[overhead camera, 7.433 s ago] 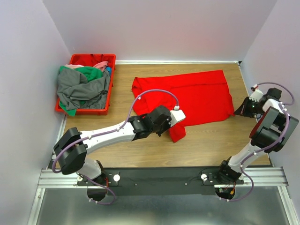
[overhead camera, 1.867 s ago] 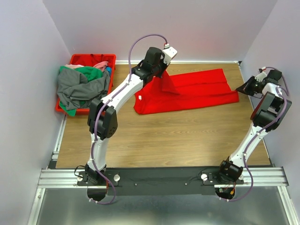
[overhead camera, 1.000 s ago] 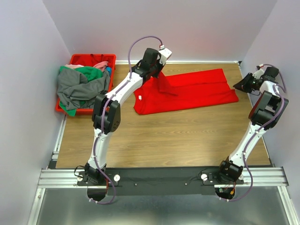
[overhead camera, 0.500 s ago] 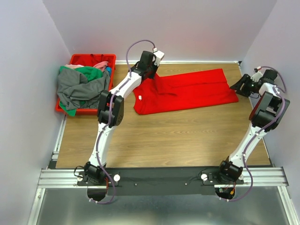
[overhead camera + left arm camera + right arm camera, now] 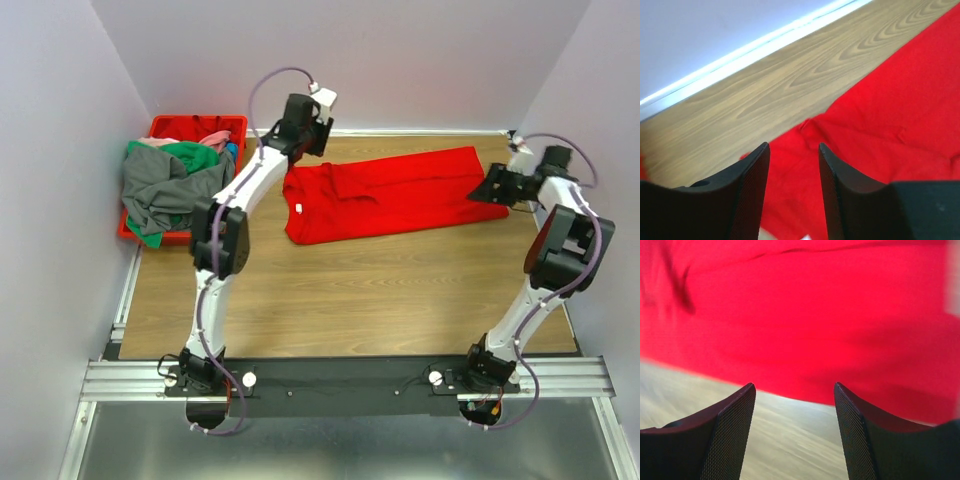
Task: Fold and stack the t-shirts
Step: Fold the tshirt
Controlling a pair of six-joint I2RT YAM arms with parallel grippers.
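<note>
red plastic crate sits in the far left corner of the wood table. it's stuffed with a grey shirt flopping over the rim, plus a green shirt and a bit of pink shirt behind it. the red t-shirt lies outside the crate as a long band across the far side of the table. the left gripper is at its left end and the right gripper at its right end.

left wrist cam: fingers are apart with nothing between them, red cloth underneath.

right wrist cam: jaws spread wide and empty, over the shirt's edge and bare wood.
</note>
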